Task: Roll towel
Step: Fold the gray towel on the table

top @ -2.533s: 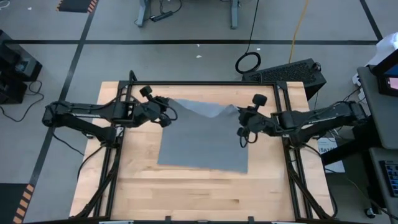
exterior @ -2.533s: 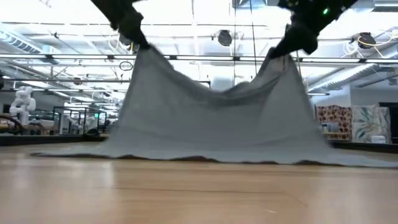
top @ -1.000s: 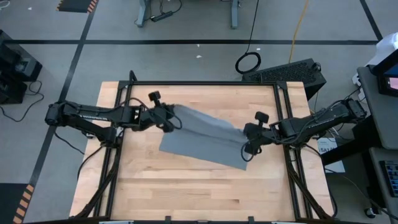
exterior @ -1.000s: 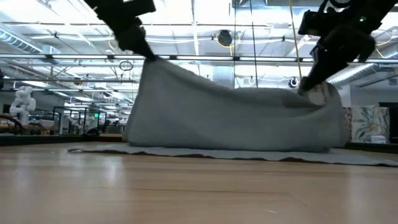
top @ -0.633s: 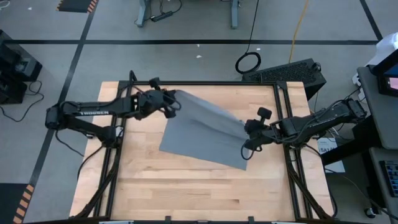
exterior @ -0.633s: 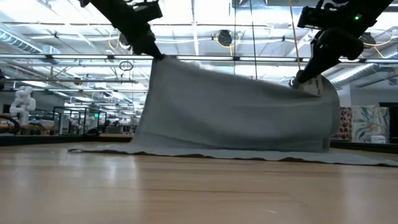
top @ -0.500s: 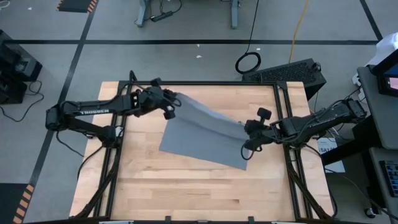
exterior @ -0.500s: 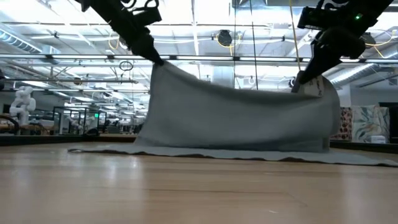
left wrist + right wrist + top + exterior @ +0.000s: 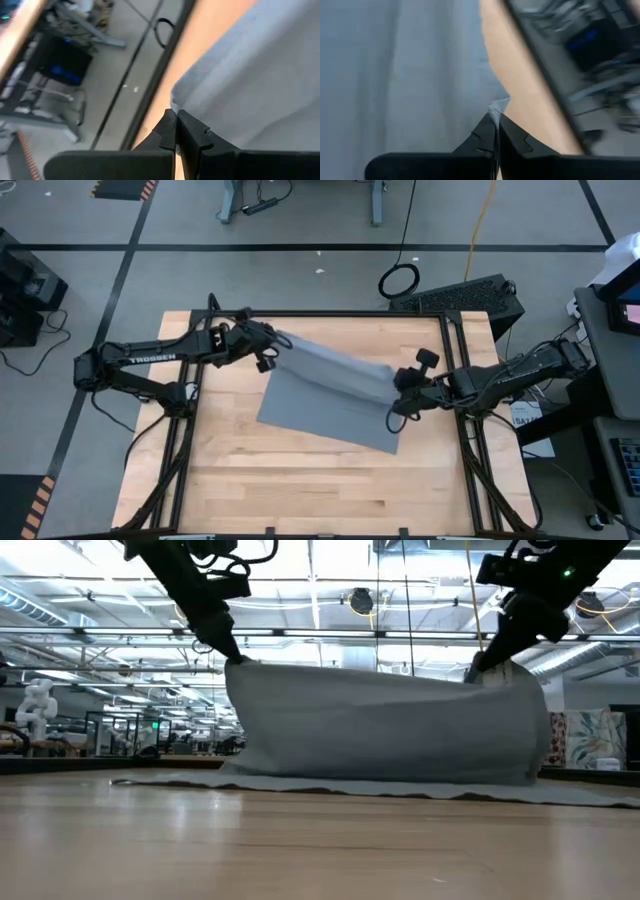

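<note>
The grey-blue towel [image 9: 325,395] lies with its near part flat on the wooden table [image 9: 300,490], and its far edge is lifted. My left gripper [image 9: 277,343] is shut on the far left corner, above the table's far left area. My right gripper [image 9: 392,387] is shut on the far right corner, at the table's right side. In the low view the raised towel [image 9: 385,725] hangs like a curtain between both grippers, its lower part [image 9: 330,787] on the table. My left gripper pinches the towel's far left corner [image 9: 174,105] between its two fingers, only the tip of the cloth. The corner is lifted clear and the cloth slopes down to the table, fairly taut. My right gripper pinches the towel's far right corner [image 9: 494,108] between its two fingers. The corner is held above the table and the cloth falls away below it.
A black metal frame [image 9: 330,313] runs round the table's far and side edges. Bare wood lies toward the near edge [image 9: 300,510]. Beyond the table are cables [image 9: 400,280] and a dark case [image 9: 470,295] on the floor.
My left gripper has swung toward the table's far left with its corner and has come down lower, so the top edge between the grippers now runs nearly level and straighter. My right gripper has come down too. The towel's near part has stayed on the table.
</note>
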Controlling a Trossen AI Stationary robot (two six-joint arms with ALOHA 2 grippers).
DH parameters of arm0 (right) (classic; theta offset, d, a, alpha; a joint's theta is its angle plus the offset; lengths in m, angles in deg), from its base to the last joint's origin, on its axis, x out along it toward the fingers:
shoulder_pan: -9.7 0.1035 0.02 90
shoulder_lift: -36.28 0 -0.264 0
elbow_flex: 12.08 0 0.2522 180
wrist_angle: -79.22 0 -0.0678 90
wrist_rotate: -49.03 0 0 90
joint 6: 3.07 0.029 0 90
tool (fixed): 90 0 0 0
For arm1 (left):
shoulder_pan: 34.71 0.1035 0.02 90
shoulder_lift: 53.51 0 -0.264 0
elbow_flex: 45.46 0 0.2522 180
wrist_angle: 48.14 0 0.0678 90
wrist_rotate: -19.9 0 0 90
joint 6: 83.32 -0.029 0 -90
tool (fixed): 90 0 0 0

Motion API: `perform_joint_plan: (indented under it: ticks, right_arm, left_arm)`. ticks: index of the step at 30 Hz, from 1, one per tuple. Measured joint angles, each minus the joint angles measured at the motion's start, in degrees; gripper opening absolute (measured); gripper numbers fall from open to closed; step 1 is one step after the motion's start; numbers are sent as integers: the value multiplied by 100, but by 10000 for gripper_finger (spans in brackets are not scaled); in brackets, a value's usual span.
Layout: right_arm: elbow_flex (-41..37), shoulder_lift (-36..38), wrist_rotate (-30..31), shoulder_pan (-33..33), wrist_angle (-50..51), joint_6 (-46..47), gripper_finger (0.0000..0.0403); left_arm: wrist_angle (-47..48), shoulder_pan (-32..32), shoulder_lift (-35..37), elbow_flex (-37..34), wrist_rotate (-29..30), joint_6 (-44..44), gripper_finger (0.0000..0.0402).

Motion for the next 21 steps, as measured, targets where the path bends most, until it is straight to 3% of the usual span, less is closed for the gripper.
perform_joint_plan:
  ticks: [4,10,14,21]
  right_arm:
    - [0,0,405,-166,30,-200,0]
    - [0,0,-215,-296,126,-135,0]
    - [0,0,-185,-296,475,120,0]
    - [0,0,1191,-296,564,59,0]
  left_arm:
    - [-309,219,0,0,180,-2,6]
    - [-322,401,0,0,-198,119,6]
    - [-319,403,0,0,-684,151,6]
    - [-628,471,0,0,-543,150,6]
